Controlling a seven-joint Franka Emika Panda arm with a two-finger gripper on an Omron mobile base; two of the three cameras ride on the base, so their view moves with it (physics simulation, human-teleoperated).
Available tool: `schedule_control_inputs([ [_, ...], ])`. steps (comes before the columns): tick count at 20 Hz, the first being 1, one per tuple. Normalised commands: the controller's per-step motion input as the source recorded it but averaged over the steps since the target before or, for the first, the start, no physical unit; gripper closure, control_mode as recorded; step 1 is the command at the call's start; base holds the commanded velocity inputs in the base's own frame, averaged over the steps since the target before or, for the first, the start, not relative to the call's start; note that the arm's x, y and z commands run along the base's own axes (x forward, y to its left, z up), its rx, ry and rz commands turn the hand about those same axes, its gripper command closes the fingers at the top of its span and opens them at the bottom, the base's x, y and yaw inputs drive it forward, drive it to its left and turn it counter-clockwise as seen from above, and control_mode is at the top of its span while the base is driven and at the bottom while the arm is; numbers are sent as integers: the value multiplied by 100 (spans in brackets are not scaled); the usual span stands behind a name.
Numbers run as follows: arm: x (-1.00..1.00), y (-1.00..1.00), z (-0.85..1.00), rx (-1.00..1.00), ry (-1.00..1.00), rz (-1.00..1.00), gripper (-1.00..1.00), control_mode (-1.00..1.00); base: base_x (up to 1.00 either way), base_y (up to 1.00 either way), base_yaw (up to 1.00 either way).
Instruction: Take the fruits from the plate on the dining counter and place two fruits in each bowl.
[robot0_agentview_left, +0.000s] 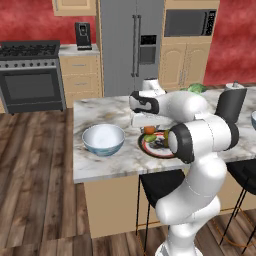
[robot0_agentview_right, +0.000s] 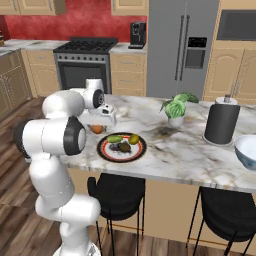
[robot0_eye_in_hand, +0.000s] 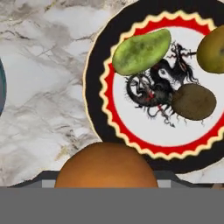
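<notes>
The orange fruit (robot0_eye_in_hand: 106, 165) is clasped in the gripper (robot0_agentview_right: 100, 126) and held above the dining counter (robot0_agentview_right: 190, 150) at the plate's (robot0_agentview_right: 102, 151) nine o'clock edge, apparently for carrying toward the bowl (robot0_agentview_left: 103, 139) farther that way.

Four fruits: one orange fruit (robot0_eye_in_hand: 106, 165) between the jaws, three beyond them on one plate (robot0_eye_in_hand: 97, 65); two bowls (robot0_agentview_left: 103, 139).
</notes>
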Motion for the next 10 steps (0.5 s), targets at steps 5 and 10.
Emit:
schedule_control_inputs([
  [5, 10, 66, 15, 0, -2, 48, 100, -100, 0, 0, 0],
  [10, 0, 54, 0, 15, -20, 40, 100, -100, 0, 0, 0],
])
